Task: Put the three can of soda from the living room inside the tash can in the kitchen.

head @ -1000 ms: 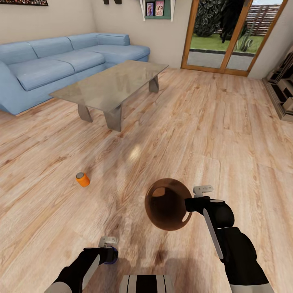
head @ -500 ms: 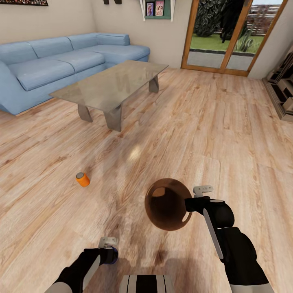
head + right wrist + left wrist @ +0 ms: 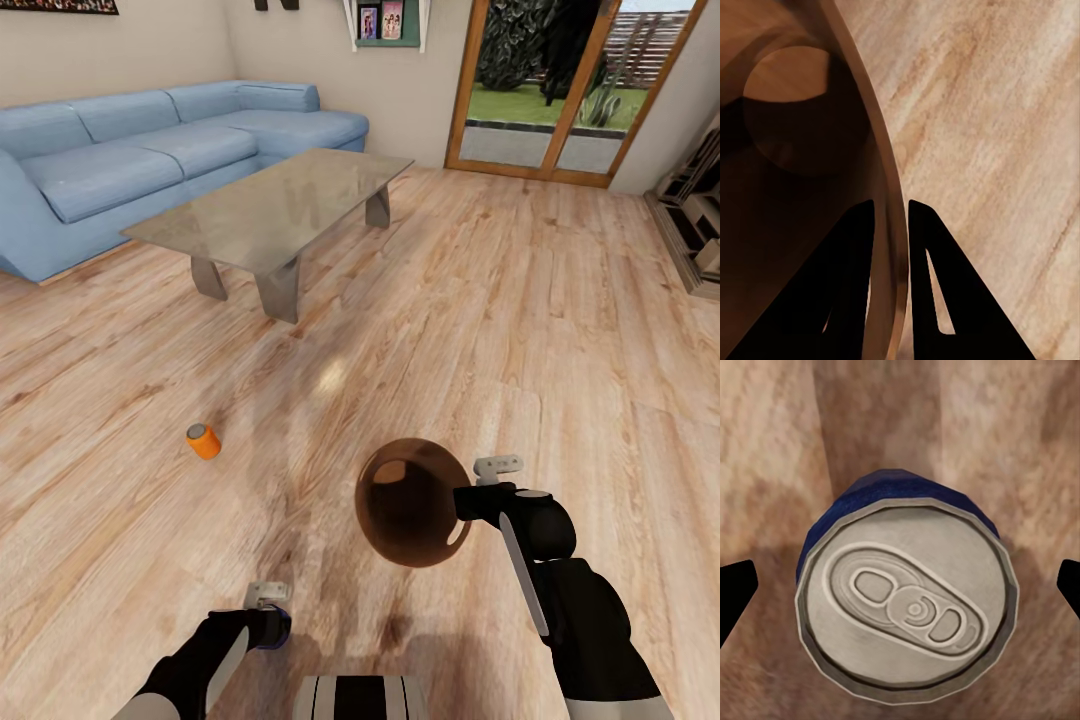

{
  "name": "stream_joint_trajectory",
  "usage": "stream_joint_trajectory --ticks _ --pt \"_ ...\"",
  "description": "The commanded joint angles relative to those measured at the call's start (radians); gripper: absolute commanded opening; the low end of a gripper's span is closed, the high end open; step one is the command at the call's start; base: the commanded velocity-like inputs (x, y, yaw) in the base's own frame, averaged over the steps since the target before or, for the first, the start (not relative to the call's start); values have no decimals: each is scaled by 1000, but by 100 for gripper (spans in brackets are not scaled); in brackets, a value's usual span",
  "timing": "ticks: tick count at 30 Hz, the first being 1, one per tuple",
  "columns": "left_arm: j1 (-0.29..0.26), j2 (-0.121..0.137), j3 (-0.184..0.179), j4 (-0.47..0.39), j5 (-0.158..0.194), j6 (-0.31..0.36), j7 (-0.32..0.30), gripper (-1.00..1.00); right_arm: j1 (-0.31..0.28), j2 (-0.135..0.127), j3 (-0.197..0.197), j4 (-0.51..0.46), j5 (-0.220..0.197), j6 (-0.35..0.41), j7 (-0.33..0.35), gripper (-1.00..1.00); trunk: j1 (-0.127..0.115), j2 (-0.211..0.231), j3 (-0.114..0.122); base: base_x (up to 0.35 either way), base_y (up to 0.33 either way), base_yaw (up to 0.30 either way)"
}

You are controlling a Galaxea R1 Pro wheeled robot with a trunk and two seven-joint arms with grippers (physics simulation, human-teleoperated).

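Head view — living room with a light wood floor (image 3: 520, 300). A blue corner sofa (image 3: 150, 150) stands along the far wall, a glass coffee table (image 3: 270, 205) in front of it, and a glazed wooden door (image 3: 560, 90) gives onto a garden. One orange soda can (image 3: 203, 440) stands upright on the floor, well apart from both arms. The right gripper (image 3: 468, 500) holds the brown trash can (image 3: 412, 502) by its rim, the bin tipped so its dark inside faces the camera. The left gripper (image 3: 268, 612) hangs low near the robot's base, at a small blue can (image 3: 277, 625).

Left wrist view — a blue-sided can (image 3: 907, 600) with a grey pull-tab top sits between the two dark fingertips (image 3: 735, 592), which stand wide at either side, not touching it.

Right wrist view — the fingers (image 3: 855, 285) pinch the trash can's (image 3: 795, 150) thin wall, one inside, one outside, jaws narrow.
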Motion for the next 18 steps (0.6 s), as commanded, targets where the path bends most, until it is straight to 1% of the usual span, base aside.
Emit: stream_joint_trajectory --ticks 1,10,14,18 --pt "0 -1 0 0 0 -1 0 100 0 0 0 0 -15 0 4 -100 0 0 0 0 0 0" --pt "0 -5 0 1 0 -2 0 100 0 0 0 0 -15 0 4 -100 0 0 0 0 0 0" --pt "0 -6 0 2 -1 -2 0 100 0 0 0 0 -15 0 4 -100 2 -1 -15 0 0 0" --pt "0 -6 0 2 0 -1 0 100 0 0 0 0 -15 0 4 -100 2 -1 -15 0 0 0"
